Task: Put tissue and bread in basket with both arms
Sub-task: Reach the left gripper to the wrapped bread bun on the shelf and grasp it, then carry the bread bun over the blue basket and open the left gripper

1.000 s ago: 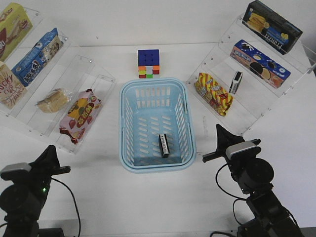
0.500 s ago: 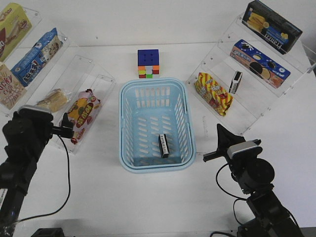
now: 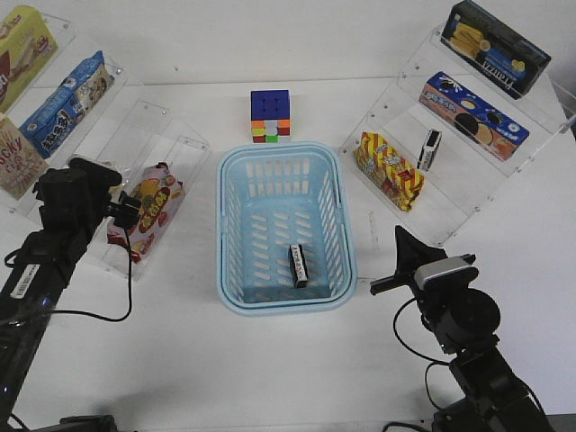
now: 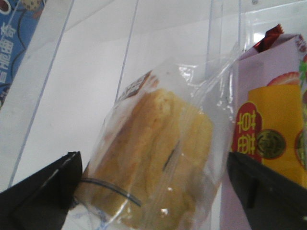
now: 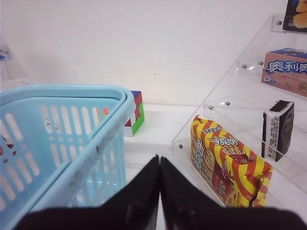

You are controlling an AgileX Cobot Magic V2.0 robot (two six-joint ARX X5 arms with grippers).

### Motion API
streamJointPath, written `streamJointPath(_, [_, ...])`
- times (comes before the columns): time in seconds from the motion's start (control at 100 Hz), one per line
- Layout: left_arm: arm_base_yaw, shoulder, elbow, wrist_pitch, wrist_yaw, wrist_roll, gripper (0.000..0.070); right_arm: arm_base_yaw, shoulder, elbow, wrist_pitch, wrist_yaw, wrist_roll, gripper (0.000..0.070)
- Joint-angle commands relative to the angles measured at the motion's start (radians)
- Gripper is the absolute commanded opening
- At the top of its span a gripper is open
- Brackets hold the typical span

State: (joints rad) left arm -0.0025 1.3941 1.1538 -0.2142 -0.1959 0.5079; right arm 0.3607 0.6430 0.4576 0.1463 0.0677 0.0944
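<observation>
The bread (image 4: 144, 143), a tan slice in clear wrap, lies on the left acrylic shelf; in the left wrist view it sits between the wide-open fingers of my left gripper (image 4: 152, 163), not pinched. In the front view my left gripper (image 3: 90, 175) covers the bread. The light blue basket (image 3: 232, 270) stands mid-table with a black tissue pack (image 3: 299, 265) lying in its near end. My right gripper (image 3: 397, 232) is shut and empty, just right of the basket (image 5: 72, 103). A second black pack (image 3: 430, 149) stands on the right shelf.
A pink-red snack bag (image 3: 148, 207) lies right beside the bread on the left shelf. A yellow-red snack bag (image 3: 389, 169) and snack boxes fill the right shelves. A Rubik's cube (image 3: 271, 116) sits behind the basket. Clear acrylic shelf walls flank both sides.
My left arm has risen from the table's near left corner and reached forward over the left shelf, now covering the bread. The right arm and the basket have not moved.
</observation>
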Motion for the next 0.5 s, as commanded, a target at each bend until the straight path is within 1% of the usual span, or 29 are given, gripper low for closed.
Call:
streamJointPath(0.0, [0.001,0.016,0.02,0.013,-0.021,0.003,0.0374,0.005,0.006,0.012,0.009,0.0,0.013,0.0003])
streamJointPath(0.04, [0.001,0.018,0.02,0.012,-0.021,0.001,0.0234,0.005,0.006,0.012,0.009,0.0,0.012,0.0003])
streamJointPath(0.09, [0.001,0.017,0.02,0.013,-0.021,-0.004,0.0022,0.005,0.006,0.012,0.009,0.0,0.013,0.0004])
streamJointPath(0.1, [0.001,0.016,0.02,0.013,-0.021,-0.004,0.0,0.005,0.006,0.012,0.009,0.0,0.013,0.0004])
streamJointPath(0.13, [0.001,0.011,0.02,0.014,-0.021,-0.004,0.0009,0.005,0.006,0.012,0.009,0.0,0.013,0.0004])
streamJointPath(0.15, [0.0,0.007,0.02,0.014,-0.021,-0.004,0.0,0.005,0.006,0.012,0.009,0.0,0.012,0.0004])
streamJointPath(0.28, [-0.02,-0.037,0.02,0.028,-0.02,-0.006,0.0,0.005,0.006,0.012,0.009,0.0,0.013,0.0003])
streamJointPath(0.35, [-0.044,-0.083,0.022,0.035,-0.01,-0.034,0.0,0.005,0.006,0.012,0.009,0.0,0.013,0.0003])
streamJointPath(0.42, [-0.076,-0.139,0.031,0.029,0.055,-0.086,0.0,0.005,0.006,0.011,0.009,0.0,0.013,0.0003])
streamJointPath(0.49, [-0.111,-0.201,0.037,0.036,0.173,-0.162,0.0,0.005,0.006,0.012,0.009,0.0,0.014,0.0003])
